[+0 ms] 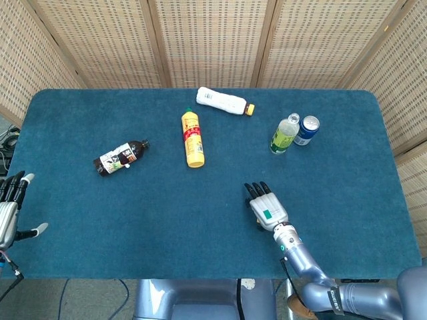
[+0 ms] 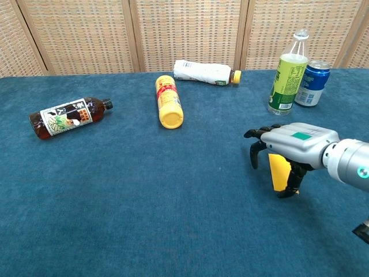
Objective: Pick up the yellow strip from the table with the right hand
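The yellow strip (image 2: pixel 279 171) lies flat on the blue table, near the front right in the chest view. My right hand (image 2: pixel 291 145) hovers low right over it, palm down, and covers its far end. The fingers (image 2: pixel 254 154) hook down at the strip's left side, while the thumb touches its near right corner. The strip is not lifted. In the head view the right hand (image 1: pixel 267 207) hides most of the strip. My left hand (image 1: pixel 9 208) hovers over the table's left edge, fingers spread and holding nothing.
A yellow bottle (image 2: pixel 168 101), a white bottle (image 2: pixel 204 71) and a dark bottle (image 2: pixel 66 117) lie on the table (image 1: pixel 347 193). A green bottle (image 2: pixel 286 73) and a blue can (image 2: pixel 312 83) stand upright behind the right hand.
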Available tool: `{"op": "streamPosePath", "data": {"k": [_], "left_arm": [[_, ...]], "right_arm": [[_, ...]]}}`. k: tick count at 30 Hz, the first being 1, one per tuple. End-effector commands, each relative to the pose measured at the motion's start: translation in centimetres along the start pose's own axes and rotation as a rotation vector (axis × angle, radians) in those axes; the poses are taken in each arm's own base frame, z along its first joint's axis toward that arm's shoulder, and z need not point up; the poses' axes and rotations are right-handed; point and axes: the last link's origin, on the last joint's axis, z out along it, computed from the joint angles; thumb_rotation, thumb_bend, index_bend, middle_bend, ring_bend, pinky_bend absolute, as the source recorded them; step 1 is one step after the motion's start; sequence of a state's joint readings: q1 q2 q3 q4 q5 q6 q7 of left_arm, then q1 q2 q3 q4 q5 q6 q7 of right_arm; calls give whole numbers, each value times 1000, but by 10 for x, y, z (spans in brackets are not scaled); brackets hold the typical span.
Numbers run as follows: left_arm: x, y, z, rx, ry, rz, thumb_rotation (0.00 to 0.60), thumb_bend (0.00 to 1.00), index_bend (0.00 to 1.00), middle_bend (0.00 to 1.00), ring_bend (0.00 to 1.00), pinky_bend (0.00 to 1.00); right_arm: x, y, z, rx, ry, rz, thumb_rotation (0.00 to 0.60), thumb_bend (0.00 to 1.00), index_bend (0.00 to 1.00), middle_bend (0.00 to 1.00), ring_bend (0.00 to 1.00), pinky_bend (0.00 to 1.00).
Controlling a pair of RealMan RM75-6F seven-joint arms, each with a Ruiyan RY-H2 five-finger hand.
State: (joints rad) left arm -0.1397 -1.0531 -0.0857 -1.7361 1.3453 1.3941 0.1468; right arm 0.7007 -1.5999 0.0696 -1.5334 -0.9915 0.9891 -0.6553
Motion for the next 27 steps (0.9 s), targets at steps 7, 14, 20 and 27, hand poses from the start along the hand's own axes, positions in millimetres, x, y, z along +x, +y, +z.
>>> {"op": "streamPosePath", "data": {"k": [7, 14, 20, 27], "left_arm": [[0, -1, 1, 4, -1, -2, 600, 0, 0, 0, 0, 0], [0, 0, 1, 0, -3, -3, 600, 0, 0, 0, 0, 0], [0, 1, 0, -5, -2, -1, 600, 0, 0, 0, 0, 0], [0, 3, -2, -9, 2, 0, 600, 0, 0, 0, 0, 0]], "right_arm": [[-9, 11, 4, -26, -4, -16, 600, 0, 396, 0, 0, 0], [1, 37, 5, -90, 28, -25, 600, 0, 415, 0, 0, 0], [18, 43, -6, -83, 62, -16, 600, 0, 415, 0, 0, 0], [21, 37, -21, -54, 46, 8, 600, 0, 412, 0, 0, 0]]}}
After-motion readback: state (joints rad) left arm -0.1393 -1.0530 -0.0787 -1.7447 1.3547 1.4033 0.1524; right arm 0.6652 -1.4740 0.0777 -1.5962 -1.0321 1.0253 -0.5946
